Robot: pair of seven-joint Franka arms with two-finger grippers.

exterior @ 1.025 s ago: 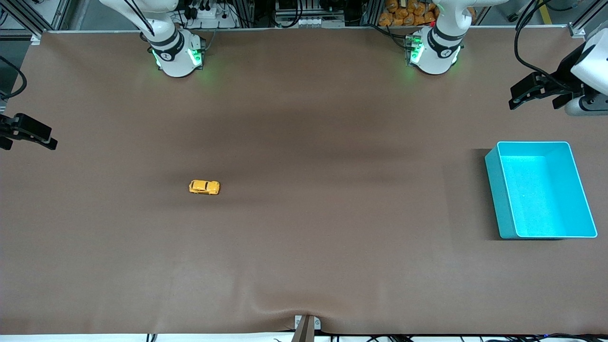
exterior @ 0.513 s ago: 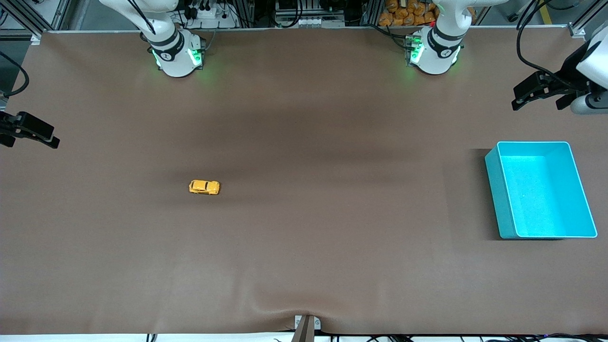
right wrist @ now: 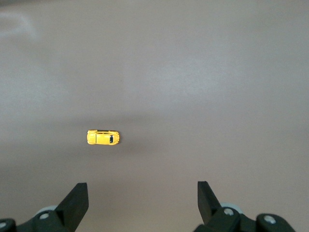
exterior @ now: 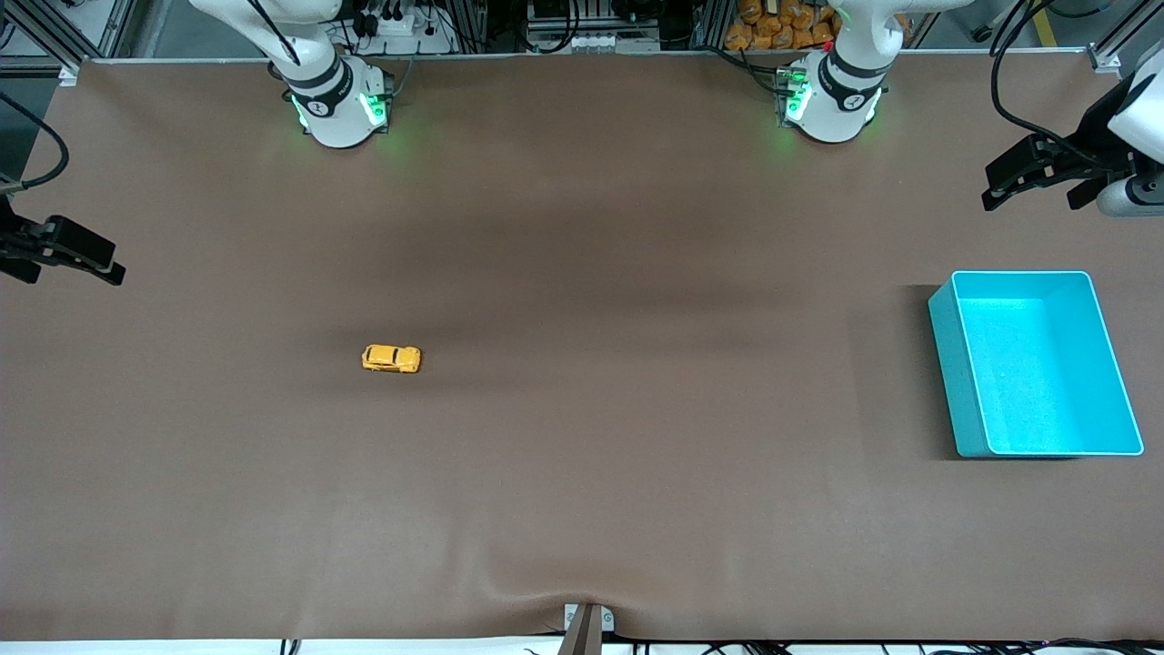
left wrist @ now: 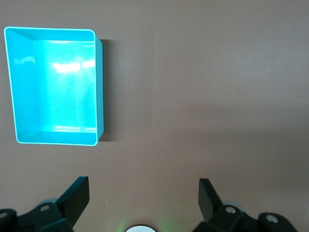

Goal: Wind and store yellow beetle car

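The yellow beetle car (exterior: 392,357) stands on its wheels on the brown table, toward the right arm's end and about midway in depth. My right gripper (exterior: 71,259) hovers open and empty over that end of the table, well apart from the car. In the right wrist view the car (right wrist: 103,137) lies ahead of the right gripper (right wrist: 142,186), whose jaws stand wide apart. My left gripper (exterior: 1032,193) hangs open and empty over the left arm's end of the table, beside the turquoise bin. The left gripper (left wrist: 143,183) shows only bare table between its fingers.
An empty turquoise bin (exterior: 953,382) sits toward the left arm's end of the table, also seen in the left wrist view as the bin (left wrist: 98,87). The brown table cover (exterior: 582,473) wrinkles slightly at its front edge near a small clamp (exterior: 587,623).
The right gripper has drifted a little toward the middle of the table. The left gripper has shifted slightly. The car and the bin have not moved.
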